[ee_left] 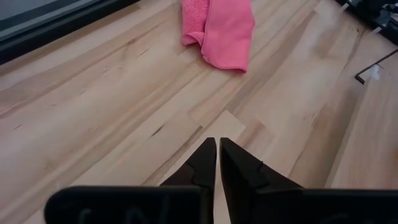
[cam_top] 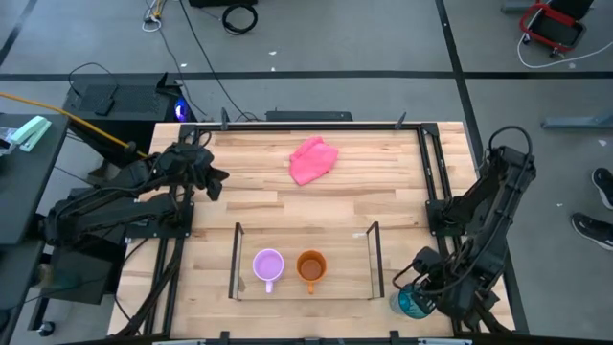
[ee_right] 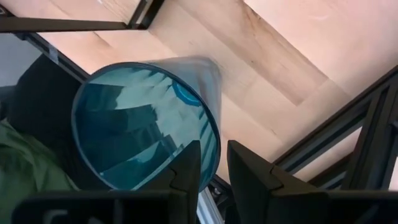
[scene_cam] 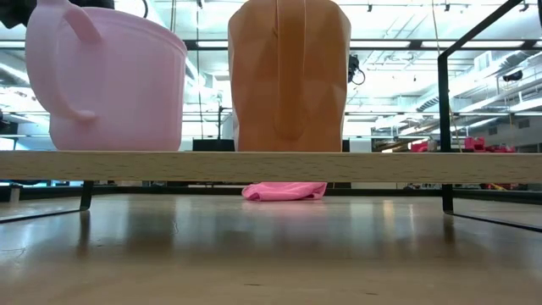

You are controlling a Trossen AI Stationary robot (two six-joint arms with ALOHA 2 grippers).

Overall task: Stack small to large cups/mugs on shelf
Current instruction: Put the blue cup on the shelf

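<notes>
Teal cup (ee_right: 146,124) with its rim by my part-open R gripper (ee_right: 214,165) at desk's front-right corner; L gripper (ee_left: 217,155) pressed closed, hovering near back-left.

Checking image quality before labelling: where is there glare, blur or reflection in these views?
Low view: the lilac mug and orange mug loom close and soft; bright ceiling lights behind; the tabletop mirrors them. Right wrist view: the teal cup shows streaky reflections.
</notes>
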